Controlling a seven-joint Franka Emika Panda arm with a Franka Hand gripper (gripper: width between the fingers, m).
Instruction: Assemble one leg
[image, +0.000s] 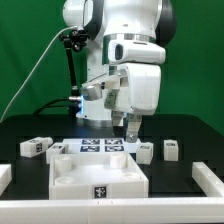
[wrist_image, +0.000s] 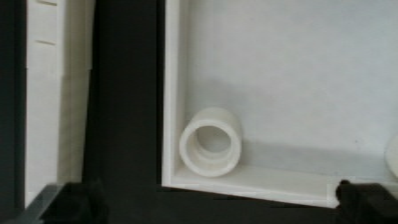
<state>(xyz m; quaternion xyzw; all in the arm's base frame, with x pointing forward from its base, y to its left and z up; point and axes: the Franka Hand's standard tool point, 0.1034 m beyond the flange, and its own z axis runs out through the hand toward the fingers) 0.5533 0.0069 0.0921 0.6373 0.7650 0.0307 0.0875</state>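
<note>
Leg (image: 145, 150): small white stubby plastic block with a black-and-white tag, lying on the black table (image: 195, 135) just beside the marker board (image: 100, 146), at its end on the exterior view's right. Gripper (image: 131, 137) hangs near the leg, jaws spread wide and empty. Wrist view: dark fingers (wrist_image: 68, 200) frame the large white square tray-like piece (wrist_image: 285, 90) and its round corner socket (wrist_image: 214, 145).

the black table (image: 195, 140) carries a white square piece (image: 70, 188), the marker board (image: 100, 146) and small legs (image: 33, 146).
</note>
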